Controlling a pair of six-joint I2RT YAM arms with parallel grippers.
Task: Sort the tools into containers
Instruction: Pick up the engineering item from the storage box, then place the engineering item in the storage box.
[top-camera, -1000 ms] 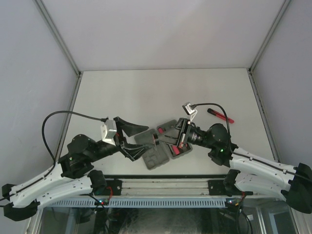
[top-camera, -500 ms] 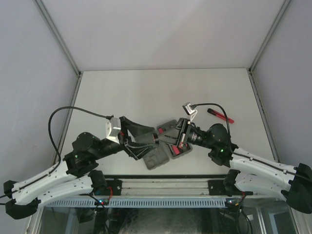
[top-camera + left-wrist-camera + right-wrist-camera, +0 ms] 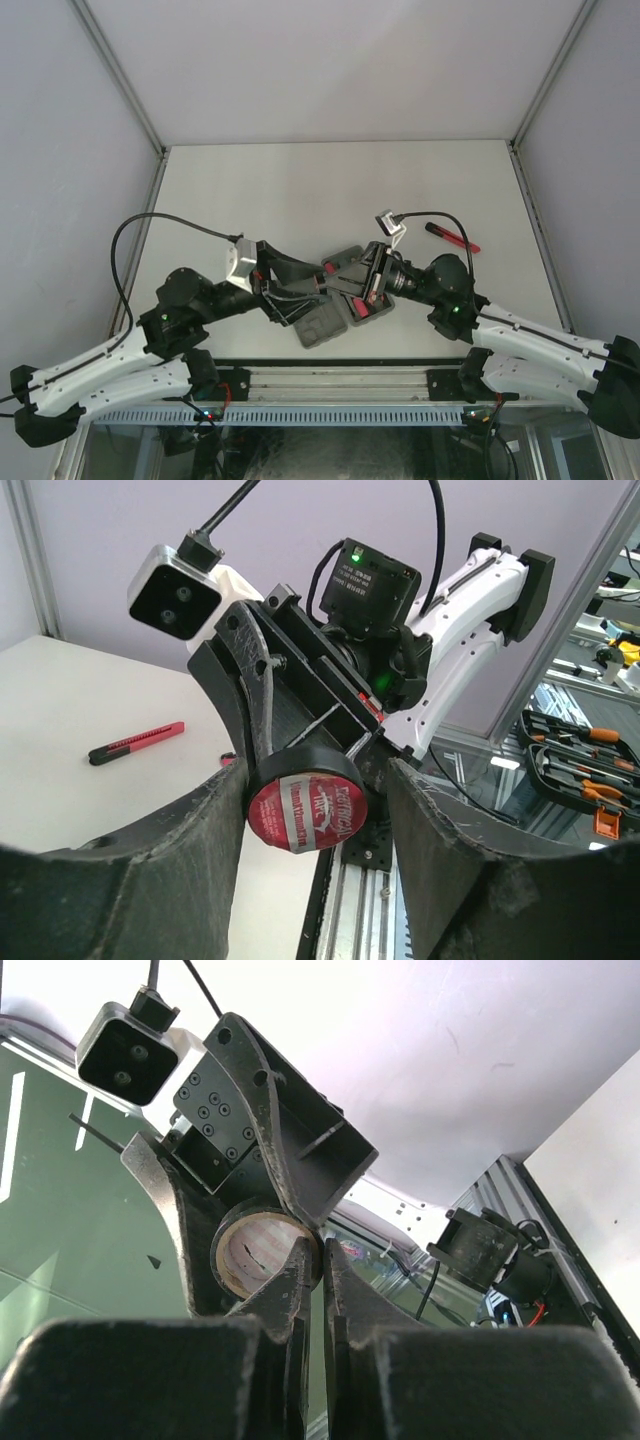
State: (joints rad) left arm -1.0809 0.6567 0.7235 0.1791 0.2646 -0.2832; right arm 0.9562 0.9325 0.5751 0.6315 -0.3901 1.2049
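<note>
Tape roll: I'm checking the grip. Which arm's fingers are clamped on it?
The right arm's fingers, pinched on the rim of the tape roll; the left arm's fingers stand apart either side of it.

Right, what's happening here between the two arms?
A handover, it seems. The right gripper is shut on the rim of a roll of tape, holding it up over the open grey case. The left gripper has its fingers open on either side of the roll, not clearly gripping. A slim red-and-black tool lies on the table beyond the case.
</note>
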